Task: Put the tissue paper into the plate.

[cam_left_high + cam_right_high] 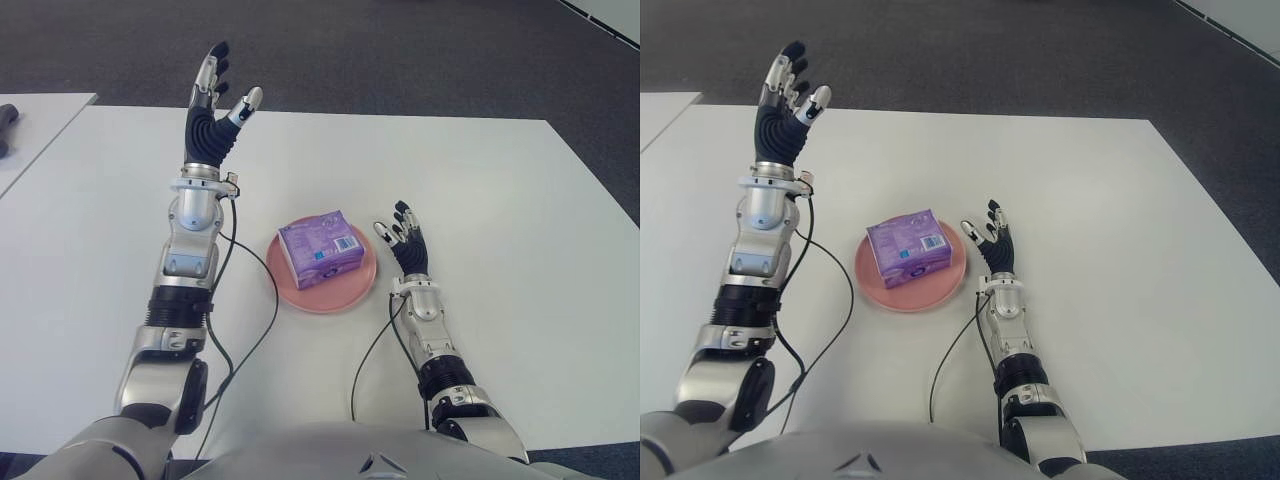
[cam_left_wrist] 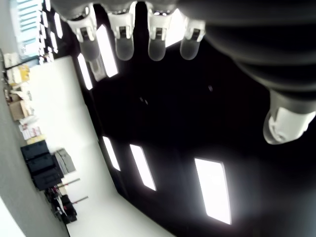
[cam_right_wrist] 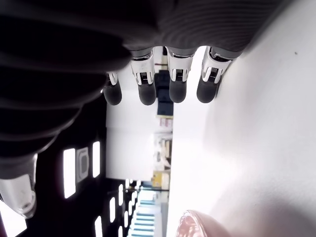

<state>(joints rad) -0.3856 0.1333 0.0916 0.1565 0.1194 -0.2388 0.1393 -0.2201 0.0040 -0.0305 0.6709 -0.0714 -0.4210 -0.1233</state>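
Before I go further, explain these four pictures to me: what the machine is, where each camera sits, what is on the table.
This is a humanoid robot with two arms ending in fingered hands. Two pictures come from cameras in its head, looking down at a white table. The other two come from cameras on each wrist, looking along its own fingers. On the table is a pink plate with a purple tissue pack lying in it. The left hand is raised, open and empty. The right hand is beside the plate on its right, open and empty.
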